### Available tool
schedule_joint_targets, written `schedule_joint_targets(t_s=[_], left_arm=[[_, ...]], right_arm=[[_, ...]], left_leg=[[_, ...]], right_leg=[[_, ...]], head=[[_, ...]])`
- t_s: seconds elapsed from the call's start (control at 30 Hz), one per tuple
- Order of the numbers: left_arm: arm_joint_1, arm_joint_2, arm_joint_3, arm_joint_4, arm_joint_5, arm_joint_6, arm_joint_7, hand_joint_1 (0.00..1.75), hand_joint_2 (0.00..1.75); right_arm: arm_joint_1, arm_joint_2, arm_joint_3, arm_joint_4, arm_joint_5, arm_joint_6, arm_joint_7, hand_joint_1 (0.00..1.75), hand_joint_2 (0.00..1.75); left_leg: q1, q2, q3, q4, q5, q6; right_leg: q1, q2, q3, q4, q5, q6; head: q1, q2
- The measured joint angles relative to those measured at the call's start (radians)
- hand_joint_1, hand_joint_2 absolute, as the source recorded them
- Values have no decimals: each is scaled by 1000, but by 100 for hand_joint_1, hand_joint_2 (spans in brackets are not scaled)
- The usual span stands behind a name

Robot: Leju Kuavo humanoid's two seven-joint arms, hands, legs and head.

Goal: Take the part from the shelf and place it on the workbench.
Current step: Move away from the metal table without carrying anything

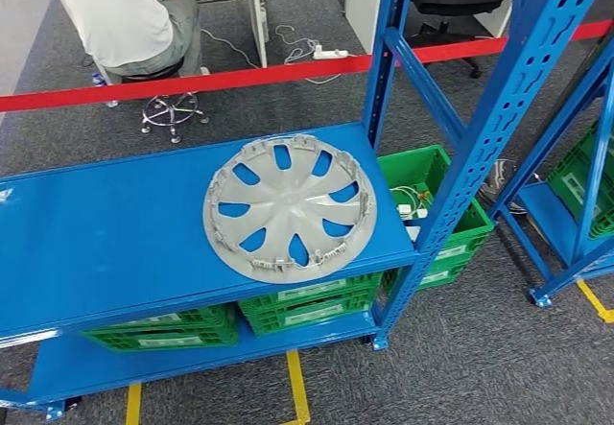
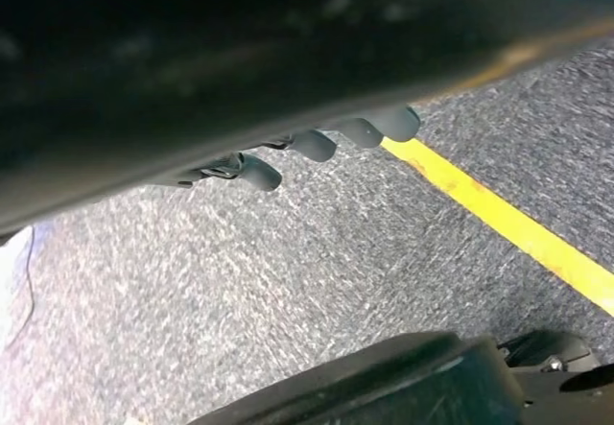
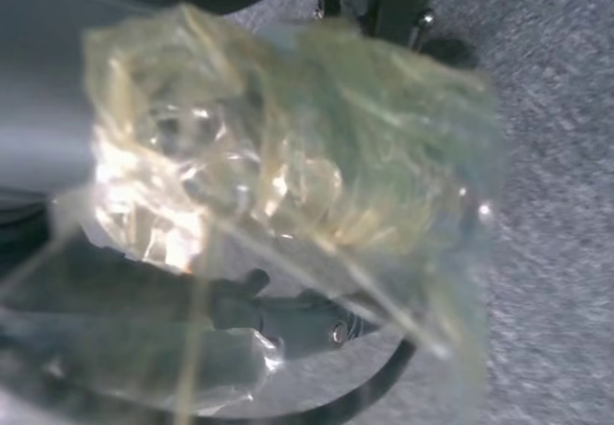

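The wheel cover [image 1: 290, 207] is lying flat near the right front edge of the blue shelf [image 1: 108, 243], untouched, while the left hand [image 2: 318, 142] is hanging over the floor, its fingers' state indeterminable.

**Open shelf top, uprights on the right**

The blue shelf [image 1: 108, 243] lies bare to the left of the grey wheel cover [image 1: 290, 206] — free room there and above it. On the right, blue uprights [image 1: 500, 118] and a slanted brace [image 1: 427, 70] crowd the cover's far edge. Green crates [image 1: 311, 305] pack the tier below — no passage underneath.
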Motion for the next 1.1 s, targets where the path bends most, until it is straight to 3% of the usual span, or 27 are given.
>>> schedule_joint_targets(t_s=[0.03, 0.1, 0.17, 0.23, 0.3, 0.33, 0.37, 0.47, 0.53, 0.6, 0.67, 0.7, 0.77, 0.8, 0.83, 0.87, 0.93, 0.97, 1.03, 1.1], left_arm=[[0, 0, 1, 0, 2, -2, -1, 0, 0], [2, 1, 4, 0, 8, -4, -3, 0, 0], [2, 2, 7, 0, 13, -5, -6, 0, 0], [0, 1, 9, 0, 15, -6, -10, 0, 0], [0, 2, 11, 0, 17, -7, -13, 0, 0], [2, 2, 13, 0, 18, -7, -14, 0, 0], [3, 2, 14, 0, 19, -7, -14, 0, 0], [5, 3, 18, 0, 20, -5, -14, 0, 0], [5, 3, 22, 0, 21, -3, -14, 0, 0], [8, 4, 25, 0, 22, -3, -14, 0, 0], [10, 3, 27, 0, 22, -2, -14, 0, 0], [8, 3, 28, 0, 22, -2, -14, 0, 0], [4, 2, 29, 0, 22, -2, -14, 0, 0], [3, 1, 29, 0, 22, -2, -14, 0, 0], [3, 1, 29, 0, 22, -1, -14, 0, 0], [4, 1, 30, 0, 22, 0, -14, 0, 0], [5, 0, 30, 0, 22, 2, -14, 0, 0], [4, 0, 31, 0, 22, 3, -14, 0, 0], [3, 1, 31, 0, 22, 4, -14, 0, 0], [3, 2, 32, 0, 22, 4, -14, 0, 0]], right_arm=[[0, 0, 0, 0, 0, 0, 0, 0, 0], [1, 0, 3, 0, 0, 0, -1, 0, 0], [0, -1, 5, 0, 0, -1, -3, 0, 0], [3, -2, 6, -1, 0, -2, -3, 0, 0], [6, -2, 6, 0, 0, -2, -3, 0, 0], [6, -2, 7, 0, 0, -3, -3, 0, 0], [6, -2, 7, 0, 0, -3, -4, 0, 0], [3, -2, 7, -1, -1, -2, -4, 0, 0], [-1, -1, 8, -1, -1, -1, -5, 0, 0], [-6, -1, 8, -1, -1, 0, -5, 0, 0], [-9, -1, 8, -1, -1, 0, -6, 0, 0], [-8, -1, 8, -1, -1, 0, -6, 0, 0], [-5, -2, 8, 0, -1, 0, -6, 0, 0], [-3, -2, 8, 0, -2, 0, -6, 0, 0], [-1, -2, 8, 0, -2, 1, -6, 0, 0], [1, -2, 8, 0, -3, 1, -6, 0, 0], [3, -3, 8, 0, -6, 3, -6, 0, 0], [2, -3, 8, 0, -7, 4, -5, 0, 0], [2, -3, 8, 0, -9, 7, -4, 0, 0], [3, -4, 8, 0, -11, 8, -2, 0, 0]], left_leg=[[1, -11, -5, 2, 1, -6], [5, -30, -12, 4, 3, -19], [4, 3, -29, 36, -19, -29], [4, 64, -82, 145, -76, -39], [8, 89, -144, 266, -121, -44], [8, 92, -156, 288, -118, -45], [8, 95, -147, 271, -96, -43], [0, 122, -49, 81, -4, -21], [-7, 136, -16, 16, 4, -6], [-6, 132, -11, 6, 2, 2], [-1, 123, -1, -12, 11, 12], [3, 119, 4, -20, 15, 15], [3, 110, 5, -22, 15, 19], [3, 105, 6, -22, 14, 19], [3, 100, 8, -22, 11, 19], [4, 96, 11, -21, 9, 17], [5, 88, 19, -17, 0, 10], [4, 85, 22, -13, -6, 4], [0, 82, 20, -4, -14, -4], [-2, 81, 17, 0, -14, 6]], right_leg=[[0, 12, 7, -10, -4, -6], [1, -9, 11, -14, -3, -21], [-1, -36, 15, -19, -2, -34], [1, -68, 19, -21, -5, -45], [5, -102, 20, -21, -10, -49], [6, -117, 22, -21, -12, -50], [8, -130, 25, -21, -14, -49], [13, -159, 34, -21, -24, -43], [16, -171, 32, -21, -29, -33], [16, -179, 40, -25, -32, -23], [14, -153, 38, -4, -49, -14], [13, -130, 20, 35, -70, -10], [11, -93, -47, 161, -124, -4], [10, -88, -81, 217, -139, -1], [10, -86, -103, 244, -135, 1], [9, -86, -106, 232, -110, 3], [6, -85, -62, 112, -29, 4], [5, -82, -35, 50, -2, 3], [4, -76, -4, -13, 14, -4], [4, -74, -1, -15, 13, -10]], head=[[0, 0], [1, 0], [-5, 0], [-13, 0], [-16, 0], [-17, 0], [-17, 0], [-16, 0], [-15, 0], [-16, 0], [-13, 0], [-10, 0], [-5, 0], [-5, 0], [-5, 0], [-5, 0], [-5, 0], [-3, 0], [-2, 0], [-5, 0]])
